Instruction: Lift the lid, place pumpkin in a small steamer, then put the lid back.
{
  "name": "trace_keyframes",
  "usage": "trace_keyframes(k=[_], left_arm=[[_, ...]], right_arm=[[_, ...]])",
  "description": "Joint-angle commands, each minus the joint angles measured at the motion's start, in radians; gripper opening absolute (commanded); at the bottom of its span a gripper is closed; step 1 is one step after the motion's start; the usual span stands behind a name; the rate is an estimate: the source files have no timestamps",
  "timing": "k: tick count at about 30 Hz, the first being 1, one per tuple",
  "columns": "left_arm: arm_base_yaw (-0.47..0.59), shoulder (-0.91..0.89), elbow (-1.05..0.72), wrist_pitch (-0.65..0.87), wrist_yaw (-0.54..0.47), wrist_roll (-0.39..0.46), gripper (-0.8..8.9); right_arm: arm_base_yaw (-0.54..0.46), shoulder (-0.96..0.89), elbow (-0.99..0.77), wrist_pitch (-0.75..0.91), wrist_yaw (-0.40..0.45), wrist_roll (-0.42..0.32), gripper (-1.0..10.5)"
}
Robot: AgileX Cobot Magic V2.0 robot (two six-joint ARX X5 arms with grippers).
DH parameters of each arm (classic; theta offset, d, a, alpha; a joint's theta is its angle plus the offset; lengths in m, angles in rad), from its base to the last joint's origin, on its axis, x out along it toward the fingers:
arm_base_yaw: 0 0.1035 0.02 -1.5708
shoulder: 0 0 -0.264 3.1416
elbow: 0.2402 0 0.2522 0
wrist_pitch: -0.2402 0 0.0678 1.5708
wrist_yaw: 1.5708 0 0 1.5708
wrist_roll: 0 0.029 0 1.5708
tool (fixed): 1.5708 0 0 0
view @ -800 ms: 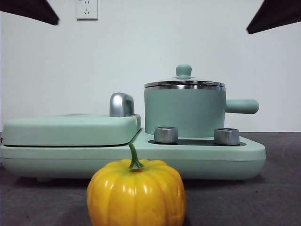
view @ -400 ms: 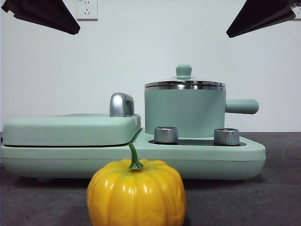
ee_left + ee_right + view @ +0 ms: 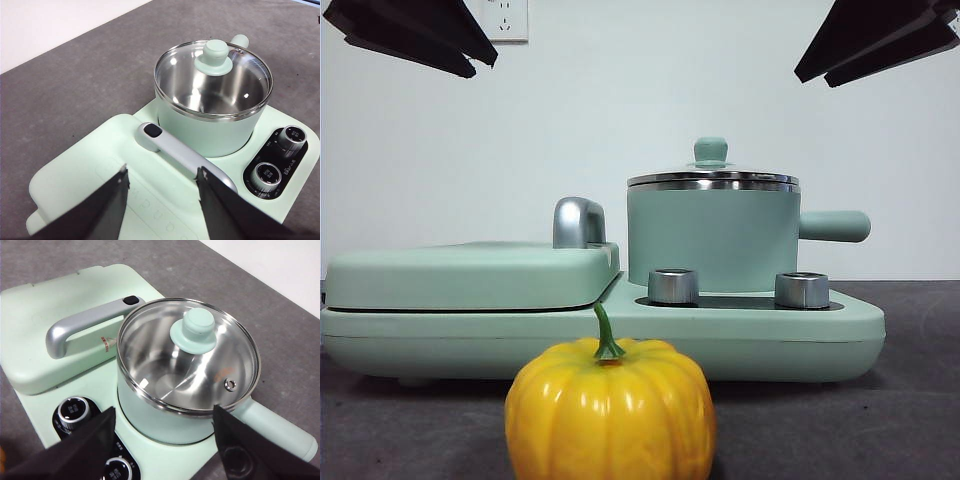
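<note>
Before the small steamer (image 3: 710,240) with lid (image 3: 712,176) on sits the pumpkin (image 3: 610,408).

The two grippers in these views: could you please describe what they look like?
Both the left gripper and the right gripper have two flat, matte black jaws with straight, angular edges. No cables, markings or other colours show on them.
</note>
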Motion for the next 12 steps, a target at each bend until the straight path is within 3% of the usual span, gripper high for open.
trace_keyframes(k=[1,5,12], left_arm=[[-0.007,0.010,0.025,0.032,0.003,0.010,2.26],[-0.030,0.031,0.025,0.097,0.003,0.000,2.27],[-0.097,0.135,0.025,0.267,0.002,-0.092,2.27]], right_arm=[[0.005,0.000,0.016,0.023,-0.002,0.070,3.1],[-0.003,-0.019,0.016,0.029,-0.005,0.098,3.1],[-0.023,-0.033,0.016,0.041,-0.005,0.134,3.1]])
